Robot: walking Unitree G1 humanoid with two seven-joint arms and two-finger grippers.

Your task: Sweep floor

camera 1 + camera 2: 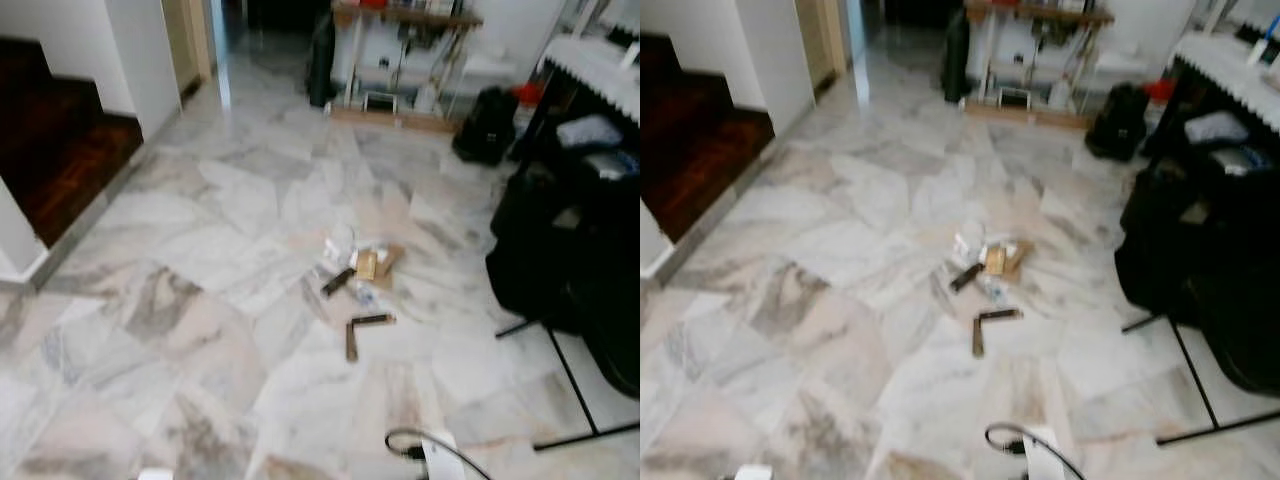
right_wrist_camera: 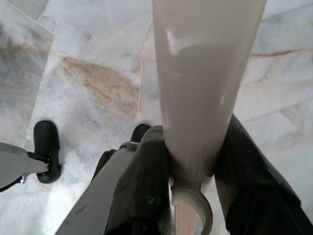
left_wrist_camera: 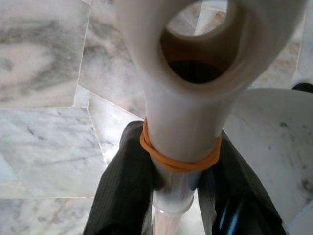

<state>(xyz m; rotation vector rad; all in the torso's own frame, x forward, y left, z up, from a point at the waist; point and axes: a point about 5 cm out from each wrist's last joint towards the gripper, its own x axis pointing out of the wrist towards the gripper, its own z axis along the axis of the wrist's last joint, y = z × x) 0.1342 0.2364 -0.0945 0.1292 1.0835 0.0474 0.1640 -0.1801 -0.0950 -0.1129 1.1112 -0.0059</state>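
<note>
Litter lies in a small heap on the marble floor (image 1: 200,200) at the middle: torn cardboard (image 1: 378,263), white paper scraps (image 1: 340,245) and dark brown sticks (image 1: 352,338). In the left wrist view my left gripper (image 3: 178,191) is shut on a cream plastic handle (image 3: 181,122) with a hanging hole at its end and an orange rubber band (image 3: 178,161) around it. My right gripper (image 2: 193,186) is shut on a smooth cream shaft (image 2: 200,88), seen in the right wrist view. The heap lies some way ahead of me.
Black bags (image 1: 560,250) and a thin black frame (image 1: 570,380) crowd the right side under a white-clothed table (image 1: 600,60). A dark wooden step (image 1: 60,150) is at the left. A shelf (image 1: 400,60) and a black backpack (image 1: 485,125) stand at the back. A black cable (image 1: 410,440) lies near my feet.
</note>
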